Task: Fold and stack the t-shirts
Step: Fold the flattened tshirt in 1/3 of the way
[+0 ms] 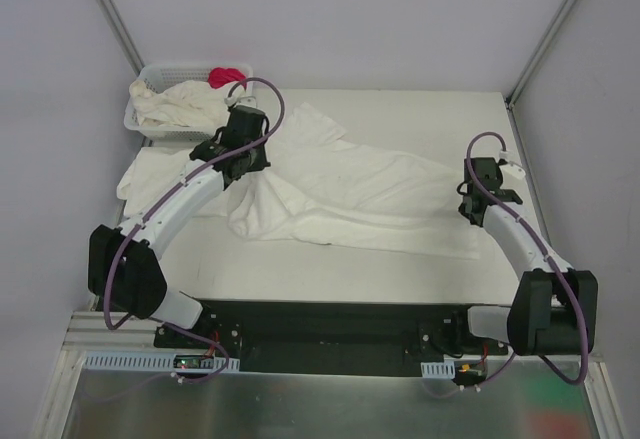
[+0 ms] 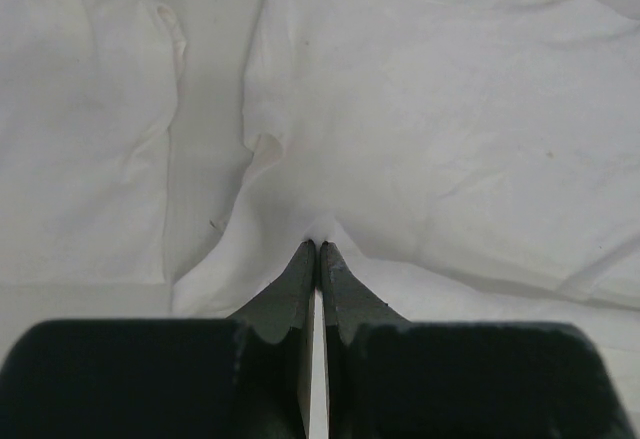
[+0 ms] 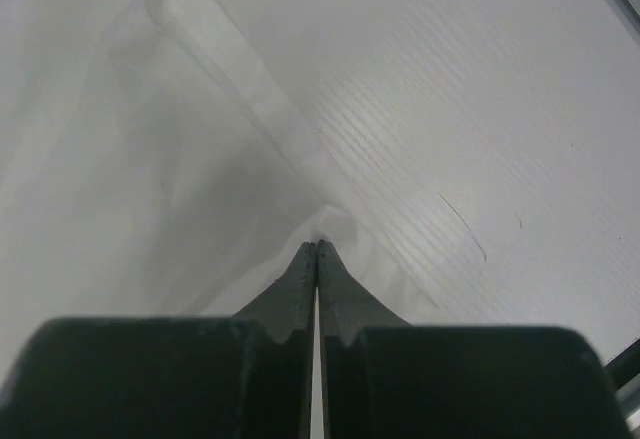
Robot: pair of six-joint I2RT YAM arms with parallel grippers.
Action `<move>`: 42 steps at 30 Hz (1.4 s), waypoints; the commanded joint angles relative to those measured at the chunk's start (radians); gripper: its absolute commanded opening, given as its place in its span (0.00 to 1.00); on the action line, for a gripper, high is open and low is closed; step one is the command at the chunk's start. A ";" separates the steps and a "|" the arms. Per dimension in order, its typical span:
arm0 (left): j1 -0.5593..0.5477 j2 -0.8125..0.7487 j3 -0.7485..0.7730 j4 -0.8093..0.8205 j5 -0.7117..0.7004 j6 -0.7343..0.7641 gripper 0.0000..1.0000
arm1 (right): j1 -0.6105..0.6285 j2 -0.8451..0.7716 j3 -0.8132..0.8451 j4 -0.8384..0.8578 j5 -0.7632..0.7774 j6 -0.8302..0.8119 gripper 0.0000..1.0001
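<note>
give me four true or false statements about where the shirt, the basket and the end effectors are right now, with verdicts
1. The left end effector and the right end effector are both shut on the t-shirt. True.
2. The basket stands at the near right corner of the table. False: it is at the far left corner.
3. A pink-red cloth shows at the basket's far rim. True.
4. The t-shirt is folded into a neat square. False: it lies stretched out and rumpled across the table between the two arms.
</note>
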 commanded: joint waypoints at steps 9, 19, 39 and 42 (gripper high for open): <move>0.034 0.084 0.054 0.051 0.041 0.028 0.00 | -0.010 0.111 0.087 0.035 0.002 0.029 0.11; 0.035 0.086 0.077 0.051 0.035 0.023 0.00 | -0.021 0.167 0.142 0.045 0.025 0.029 0.21; 0.035 0.122 0.047 0.082 0.033 0.016 0.16 | -0.005 -0.117 0.084 0.031 -0.193 0.075 0.22; 0.035 0.201 0.074 0.086 0.035 0.010 0.63 | -0.002 -0.193 0.081 0.008 -0.167 0.052 0.23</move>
